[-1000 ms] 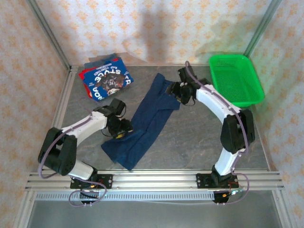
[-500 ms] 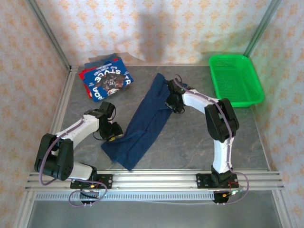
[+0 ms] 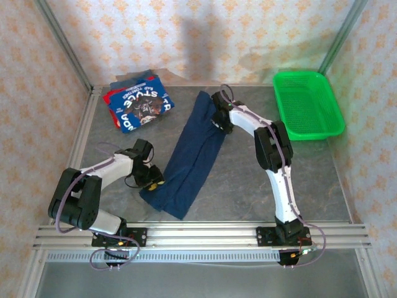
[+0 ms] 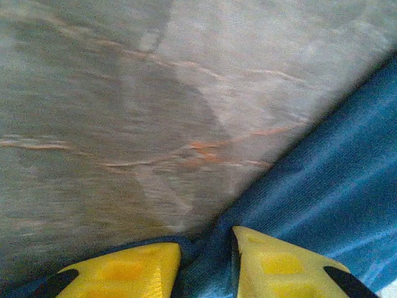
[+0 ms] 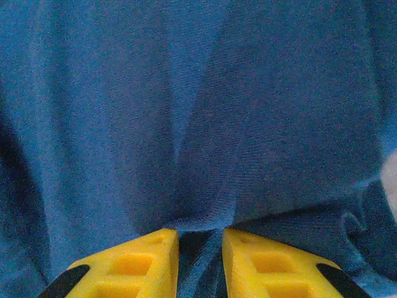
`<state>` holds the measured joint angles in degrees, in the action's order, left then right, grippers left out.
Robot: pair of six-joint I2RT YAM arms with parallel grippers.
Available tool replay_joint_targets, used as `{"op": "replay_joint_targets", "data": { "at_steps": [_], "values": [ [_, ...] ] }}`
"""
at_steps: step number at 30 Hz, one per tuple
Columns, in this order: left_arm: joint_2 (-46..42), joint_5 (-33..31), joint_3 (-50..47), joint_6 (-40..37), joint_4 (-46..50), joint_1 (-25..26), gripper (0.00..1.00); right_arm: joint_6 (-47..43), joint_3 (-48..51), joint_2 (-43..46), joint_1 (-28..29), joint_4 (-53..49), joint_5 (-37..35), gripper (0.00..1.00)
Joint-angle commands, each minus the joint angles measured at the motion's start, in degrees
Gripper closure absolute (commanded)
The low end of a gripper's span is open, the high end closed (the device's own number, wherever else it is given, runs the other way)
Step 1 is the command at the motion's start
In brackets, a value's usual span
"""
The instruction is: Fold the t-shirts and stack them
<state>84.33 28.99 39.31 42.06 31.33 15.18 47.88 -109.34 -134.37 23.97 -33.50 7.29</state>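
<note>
Since a sec ago both arms have closed in on the navy t-shirt (image 3: 193, 154), which now lies as a narrower diagonal strip mid-table (image 3: 248, 180), w/ its sleeve flap no longer sticking out to the right. Left gripper (image 3: 151, 180) sits at the shirt's near-left edge, fingers (image 4: 124, 270) nipping a fold of cloth; right gripper (image 3: 218, 119) is at the far end, fingers (image 5: 130, 264) likewise pinched on a pucker of fabric. Folded red & blue tees (image 3: 138, 103) are stacked in the far-left corner, well apart from the green basket (image 3: 308, 102) at far right.
</note>
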Motion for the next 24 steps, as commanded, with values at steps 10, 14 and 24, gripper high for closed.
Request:
{"op": "replay_joint_targets", "data": {
  "at_steps": [10, 14, 24],
  "values": [
    [5.51, 1.39, 3.37, 14.17, -2.16, 14.17, 0.59, -5.29, -30.64, -18.48, -5.2, -8.7, 7.21, 0.69],
    [-0.77, 0.54, 0.67, 18.04, -1.56, 15.12, 0.51, -6.22, -23.4, -12.75, -4.91, -6.74, 11.19, 0.57],
    [-20.94, -4.5, -1.95, 16.94, 4.38, 14.19, 0.29, -12.15, 18.01, 25.31, -2.34, 1.81, 21.85, 0.39]
  ]
}}
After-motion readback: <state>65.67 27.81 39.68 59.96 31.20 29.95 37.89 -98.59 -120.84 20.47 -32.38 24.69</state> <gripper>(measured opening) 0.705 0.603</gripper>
